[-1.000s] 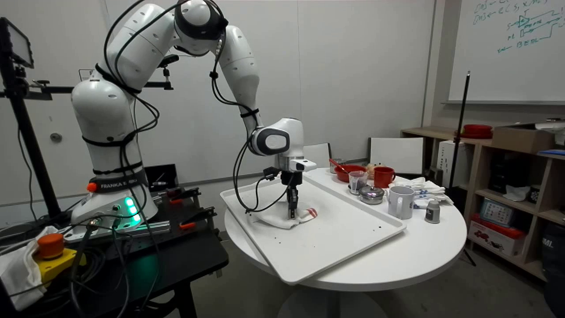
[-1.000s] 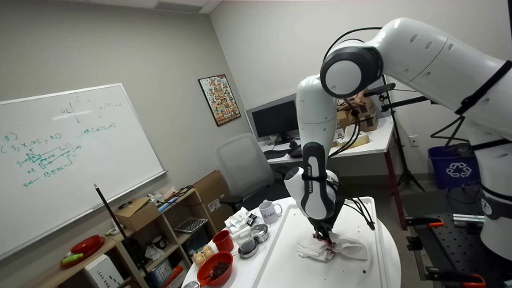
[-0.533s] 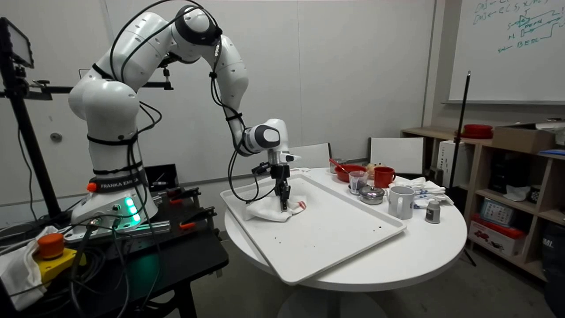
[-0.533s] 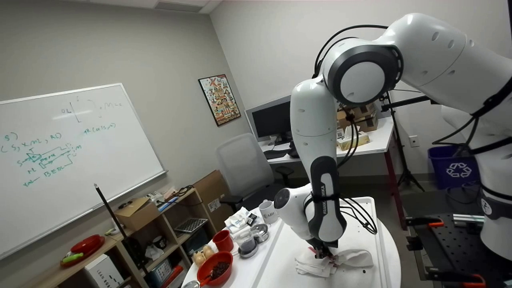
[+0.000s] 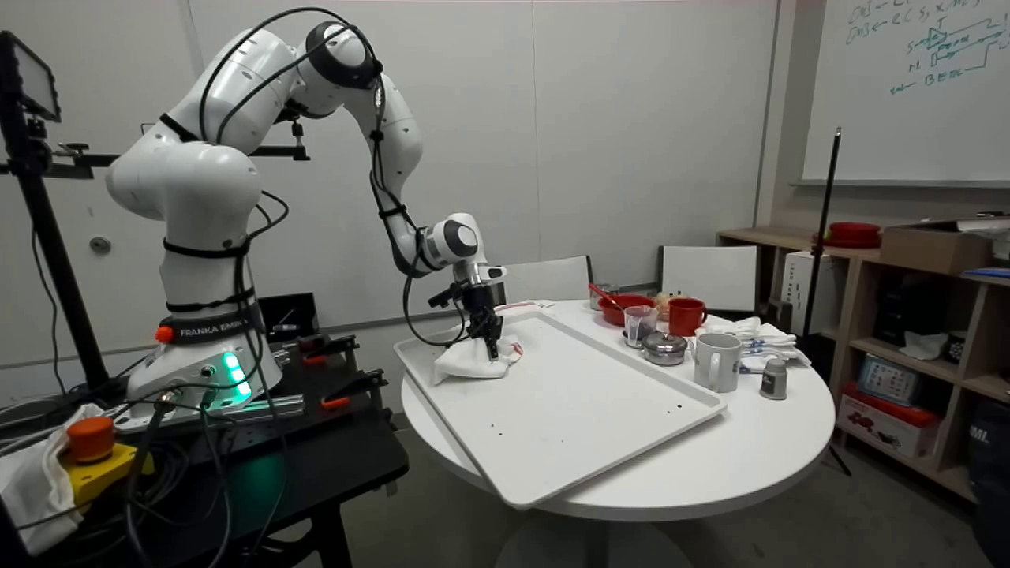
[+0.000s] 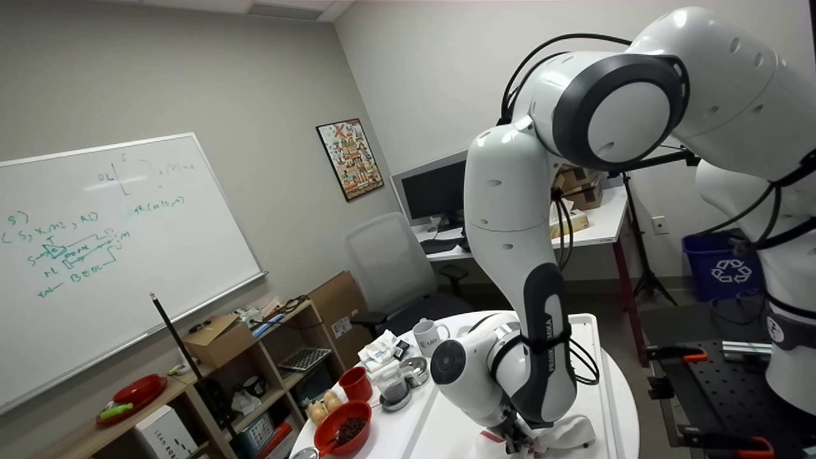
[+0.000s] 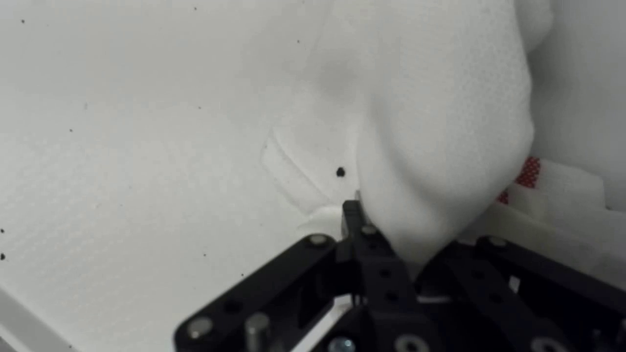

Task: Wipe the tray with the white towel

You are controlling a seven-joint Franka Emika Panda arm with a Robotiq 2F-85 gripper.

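- The black metal claw [image 5: 492,352] leans at a slant, clamped on a bunched fold of the white cloth towel with red stripes [image 5: 467,362].
- The round white table [image 5: 757,450] bears the rectangular, rimmed white tray [image 5: 568,426] (a corner seems to jut past its edge).
- Over the tray, I judge the work to be at the wiping step: the grasp is done, the surface is not yet clean. Which stretches are wiped, I cannot tell.
- The towel is on the tray toward one end, drawn up where the claw pinches it, its loose part draping to the surface.
- Small dark specks [image 7: 340,172] show what is left. In the wrist view a bigger one lies just beside the claw; in an exterior view other specks [image 5: 499,433] lie well apart from the towel, and will probably need it carried to them.
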